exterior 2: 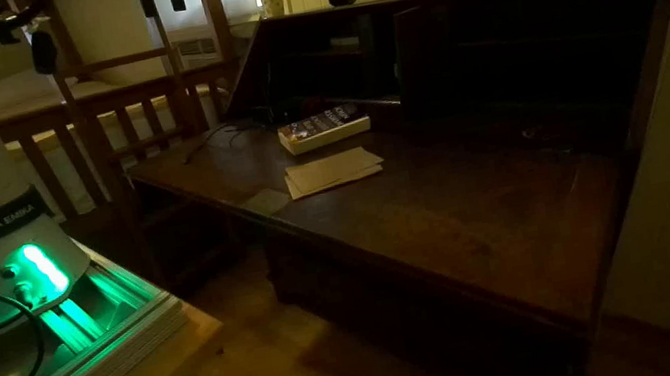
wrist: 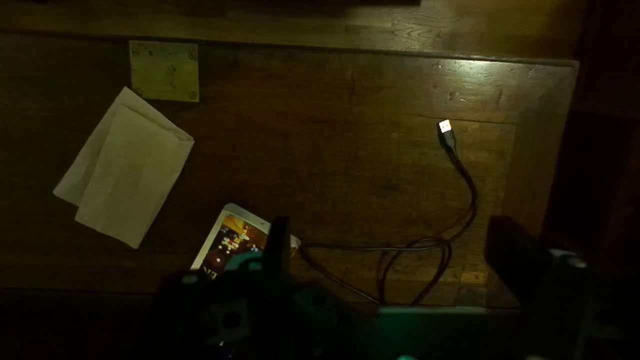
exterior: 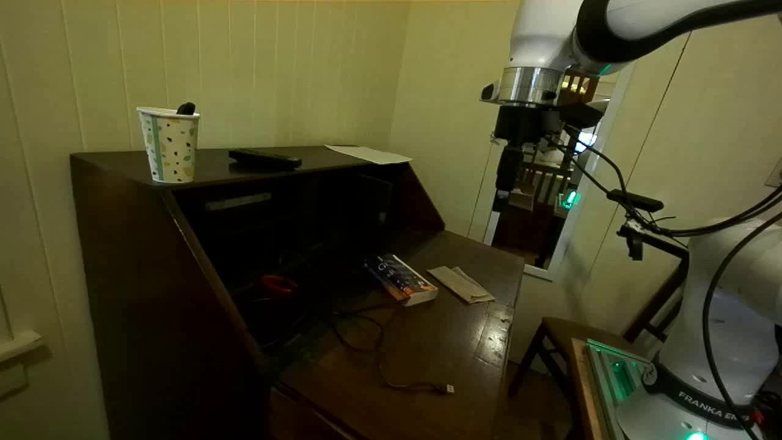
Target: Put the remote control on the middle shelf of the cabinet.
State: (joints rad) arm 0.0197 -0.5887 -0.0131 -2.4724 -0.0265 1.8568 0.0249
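Lying atop the cabinet (exterior: 146, 287), the remote control (exterior: 265, 160) shows only in both exterior views (the gripper (wrist: 387, 235) gapes wide).

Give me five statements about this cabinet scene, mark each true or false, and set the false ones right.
1. The remote control lies on the flat top of the cabinet. True.
2. The paper cup lies on its side. False: it stands upright on the cabinet's top.
3. The gripper is open and holds nothing. True.
4. The folded paper is tucked under the paperback book. False: it lies beside the book, apart from it, on the fold-out desk board.
5. The USB plug lies on the fold-out desk board. True.
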